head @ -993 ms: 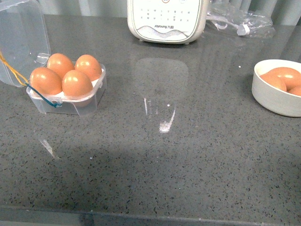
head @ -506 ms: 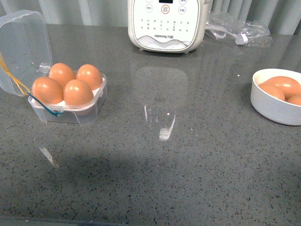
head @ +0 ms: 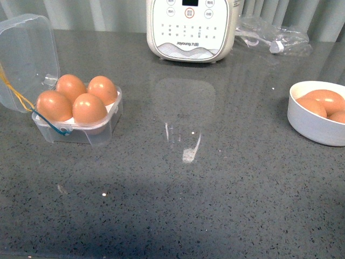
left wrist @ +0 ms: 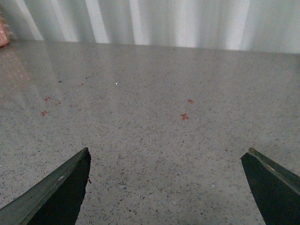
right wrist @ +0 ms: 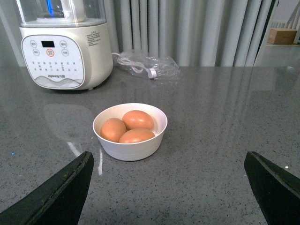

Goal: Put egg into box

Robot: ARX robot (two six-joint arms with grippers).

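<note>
Grey counter lies under my left claw, which is spread wide and holds nothing. My right claw is just as wide and empty, with the white appliance far beyond it. Only the front view shows the box, lid up, an egg in each slot. The bowl with three eggs sits ahead of my right claw and is cut off in front.

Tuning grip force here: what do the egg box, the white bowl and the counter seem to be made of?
The box looks like thin clear plastic, glossy; the eggs show through its walls. The bowl is opaque white with a thick rim and a satin sheen: likely ceramic, though hard plastic is possible. The counter looks like grey speckled stone or composite, polished; it mirrors the appliance.
</note>
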